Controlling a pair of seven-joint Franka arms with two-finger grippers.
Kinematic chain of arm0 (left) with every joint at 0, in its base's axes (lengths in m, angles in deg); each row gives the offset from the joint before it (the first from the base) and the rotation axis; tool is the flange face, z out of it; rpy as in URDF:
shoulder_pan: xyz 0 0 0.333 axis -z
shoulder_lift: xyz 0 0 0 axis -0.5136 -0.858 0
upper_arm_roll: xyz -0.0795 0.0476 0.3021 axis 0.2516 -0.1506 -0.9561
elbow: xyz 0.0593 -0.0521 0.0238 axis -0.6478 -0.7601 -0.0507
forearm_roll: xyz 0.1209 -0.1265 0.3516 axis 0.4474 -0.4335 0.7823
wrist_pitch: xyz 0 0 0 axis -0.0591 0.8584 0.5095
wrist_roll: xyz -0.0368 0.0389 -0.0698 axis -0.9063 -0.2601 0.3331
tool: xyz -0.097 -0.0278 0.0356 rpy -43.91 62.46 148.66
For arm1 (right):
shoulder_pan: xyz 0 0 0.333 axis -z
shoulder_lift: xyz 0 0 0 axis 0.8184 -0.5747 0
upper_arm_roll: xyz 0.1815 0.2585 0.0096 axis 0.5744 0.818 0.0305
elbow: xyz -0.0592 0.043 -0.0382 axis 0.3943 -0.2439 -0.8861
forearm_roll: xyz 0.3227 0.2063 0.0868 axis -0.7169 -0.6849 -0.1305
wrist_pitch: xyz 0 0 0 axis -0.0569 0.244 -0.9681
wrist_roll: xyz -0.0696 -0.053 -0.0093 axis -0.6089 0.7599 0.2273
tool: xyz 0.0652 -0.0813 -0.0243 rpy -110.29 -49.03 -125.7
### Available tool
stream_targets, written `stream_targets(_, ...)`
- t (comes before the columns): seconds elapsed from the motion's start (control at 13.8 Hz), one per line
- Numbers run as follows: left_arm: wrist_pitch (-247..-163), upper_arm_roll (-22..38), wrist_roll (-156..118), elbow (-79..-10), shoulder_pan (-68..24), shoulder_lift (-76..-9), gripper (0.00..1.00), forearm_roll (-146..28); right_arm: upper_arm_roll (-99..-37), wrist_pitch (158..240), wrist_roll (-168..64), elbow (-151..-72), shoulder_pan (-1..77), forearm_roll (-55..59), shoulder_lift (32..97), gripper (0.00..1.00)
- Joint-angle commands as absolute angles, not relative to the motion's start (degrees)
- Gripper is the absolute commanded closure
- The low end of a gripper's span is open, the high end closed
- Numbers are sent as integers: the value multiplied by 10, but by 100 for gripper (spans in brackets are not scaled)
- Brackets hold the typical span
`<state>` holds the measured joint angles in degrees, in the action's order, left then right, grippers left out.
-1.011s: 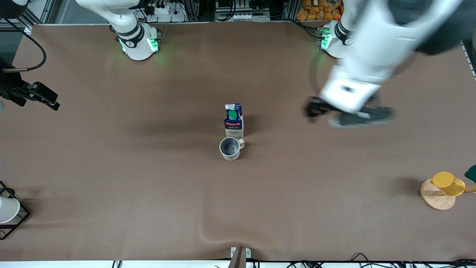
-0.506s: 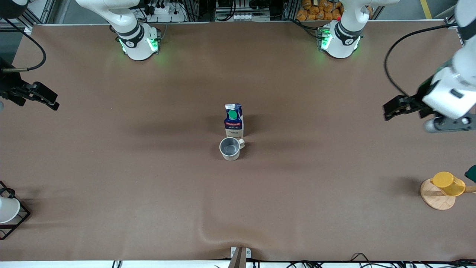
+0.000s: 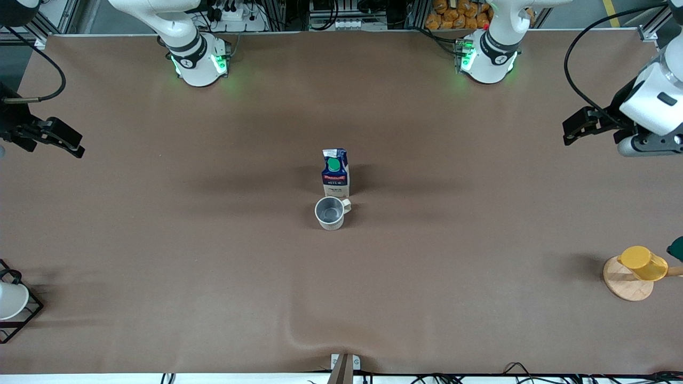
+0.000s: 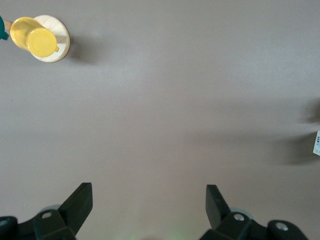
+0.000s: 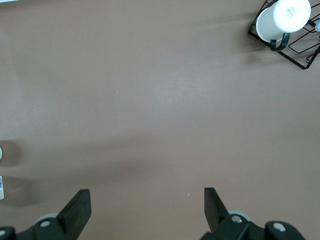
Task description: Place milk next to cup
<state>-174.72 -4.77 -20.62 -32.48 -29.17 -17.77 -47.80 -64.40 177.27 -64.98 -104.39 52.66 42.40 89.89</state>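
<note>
The milk, a dark blue carton with a green cap, stands upright mid-table. The cup, beige with a grey inside, sits just nearer the front camera, close beside the carton. Neither gripper touches them. My left gripper hangs over the left arm's end of the table, open above bare cloth; a sliver of the milk shows at that view's edge. My right gripper waits over the right arm's end, open and empty.
A yellow cup hangs on a round-based wooden mug stand at the left arm's end, near the front camera. A white cup sits in a black wire rack at the right arm's end. The brown cloth is wrinkled near the front edge.
The left arm has swung away from the middle of the table out to its own end, gripper open throughout. Milk, cup and right arm have not moved.
</note>
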Motion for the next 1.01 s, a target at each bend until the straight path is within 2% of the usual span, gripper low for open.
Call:
stream_targets(0.0,-1757,-48,-185,-348,-307,-152,0,-477,-644,1763,-658,-1028,526,431,891,0)
stream_targets(0.36,-1729,-47,-192,-347,-306,-143,0,-478,-644,1762,-658,-1028,526,431,891,0)
stream_targets(0.94,-1730,-46,-184,-324,-305,-152,0,-490,-644,1762,-657,-1029,527,431,891,0)
